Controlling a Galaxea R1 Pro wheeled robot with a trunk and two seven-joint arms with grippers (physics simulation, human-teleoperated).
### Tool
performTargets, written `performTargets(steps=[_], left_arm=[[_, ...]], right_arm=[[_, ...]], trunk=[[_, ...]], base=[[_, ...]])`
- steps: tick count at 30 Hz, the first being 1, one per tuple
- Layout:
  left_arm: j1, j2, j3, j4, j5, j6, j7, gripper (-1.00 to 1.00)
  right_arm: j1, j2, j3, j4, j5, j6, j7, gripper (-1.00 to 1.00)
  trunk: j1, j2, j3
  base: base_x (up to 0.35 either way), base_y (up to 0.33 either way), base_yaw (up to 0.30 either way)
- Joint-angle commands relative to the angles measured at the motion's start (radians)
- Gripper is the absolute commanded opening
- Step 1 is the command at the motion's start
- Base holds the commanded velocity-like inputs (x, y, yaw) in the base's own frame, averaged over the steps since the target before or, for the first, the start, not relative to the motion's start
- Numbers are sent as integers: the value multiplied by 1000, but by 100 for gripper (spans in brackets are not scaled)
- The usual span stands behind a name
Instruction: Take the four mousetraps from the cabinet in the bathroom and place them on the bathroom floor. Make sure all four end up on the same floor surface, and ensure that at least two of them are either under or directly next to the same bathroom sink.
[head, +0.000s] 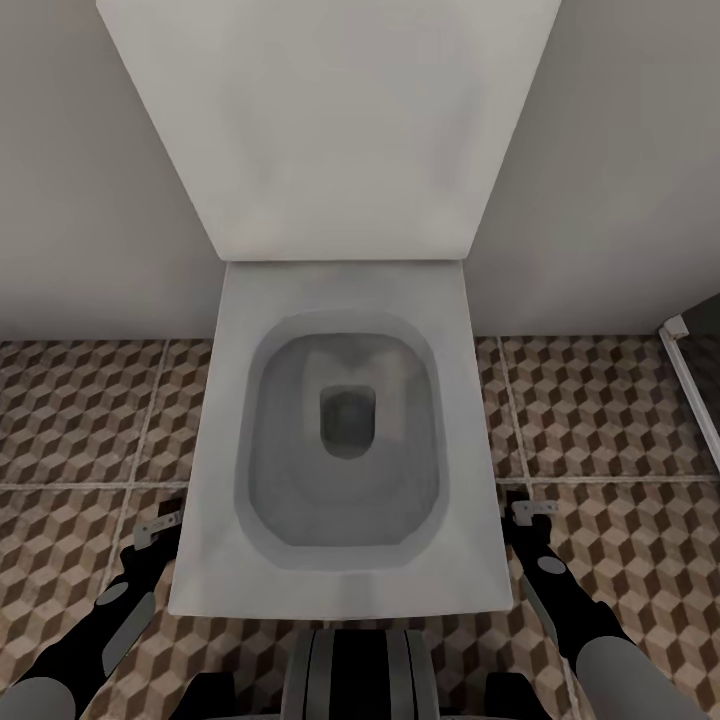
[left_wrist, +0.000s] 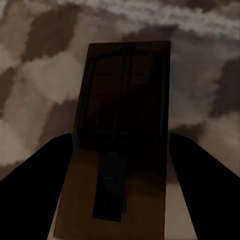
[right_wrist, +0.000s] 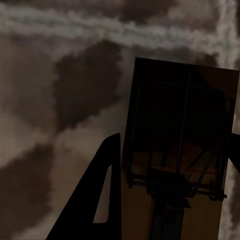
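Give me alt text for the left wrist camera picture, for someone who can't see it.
A mousetrap, a flat wooden board with dark wire parts, sits between the two dark fingers of the left pincer, seen from close above. Behind it lies the bathroom floor, blurred brown and beige cube-pattern tile with a pale grout line.

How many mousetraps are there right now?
2: one mousetrap between the left gripper's fingers, another mousetrap between the right gripper's fingers. Others may be out of sight.
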Motion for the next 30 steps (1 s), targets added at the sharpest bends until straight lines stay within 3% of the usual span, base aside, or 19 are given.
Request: performTargets(steps=[1,30], left_arm=[[-1,1,-8,0,8,-5,8,-100],[-1,1,-8,0,7,-5,8,-100]], right_arm=[[0,1,-3,1,8,-3,1,-100],[0,1,-4,1,10,-7,2,-100]], trunk=[[0,0,0],[1,-1,-8]], base=[[0,0,0],[0,0,0]])
